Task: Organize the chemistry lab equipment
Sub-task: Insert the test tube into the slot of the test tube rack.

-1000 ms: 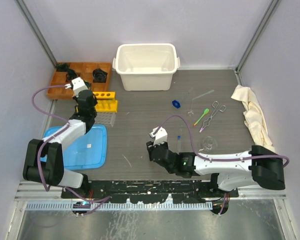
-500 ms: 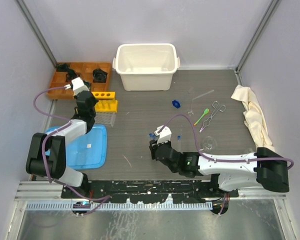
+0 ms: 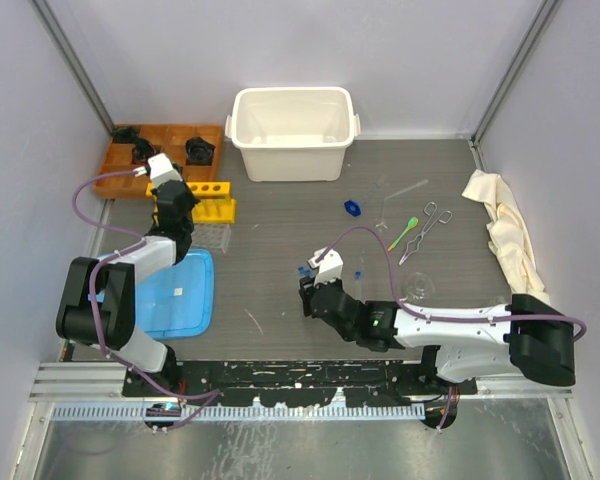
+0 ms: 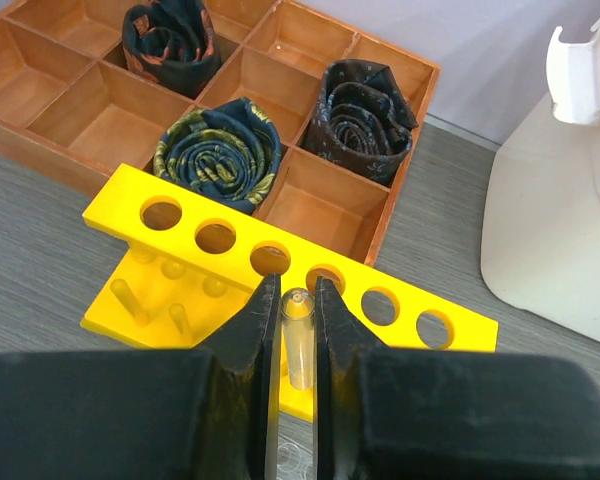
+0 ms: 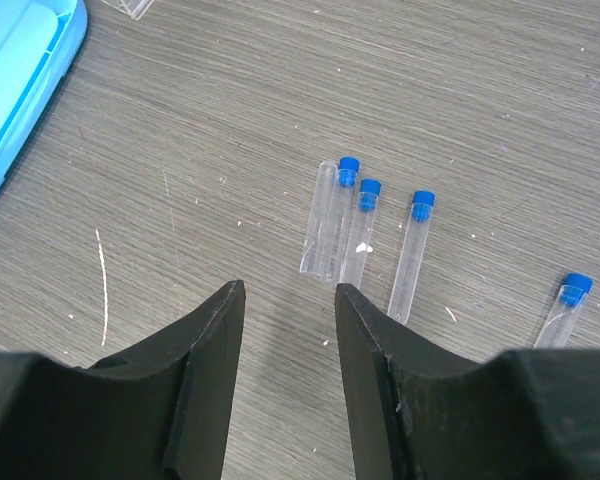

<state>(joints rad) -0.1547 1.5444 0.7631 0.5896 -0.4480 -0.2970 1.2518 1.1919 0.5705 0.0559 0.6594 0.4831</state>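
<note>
A small clear glass tube (image 4: 298,345) stands pinched between the two black fingers of the left end effector (image 4: 298,300). In the left wrist view its long axis runs from 6 to 12 o'clock, with the open round mouth at 12. The tube is smooth, thin-walled and uncapped.

Just past it, at 12 o'clock, lies the yellow plastic tube rack (image 4: 130,200), a flat bar with a row of round holes above a base with short pegs. The tube's mouth sits near the fourth hole from the left. Beyond the rack is an orange wooden tray of square compartments (image 4: 80,110) holding rolled dark patterned pieces (image 4: 218,150). A white plastic bin (image 4: 550,230) is at 3 o'clock.

In the right wrist view, four blue-capped clear tubes (image 5: 408,260) and one uncapped tube (image 5: 320,225) lie flat on the grey wood-grain surface (image 5: 230,100). They are roughly parallel, caps toward 12 to 1 o'clock. The right end effector (image 5: 285,290) hangs above them with its black fingers moderately spread and nothing between them. A light blue plastic tray (image 5: 20,60) shows at 10 o'clock.
</note>
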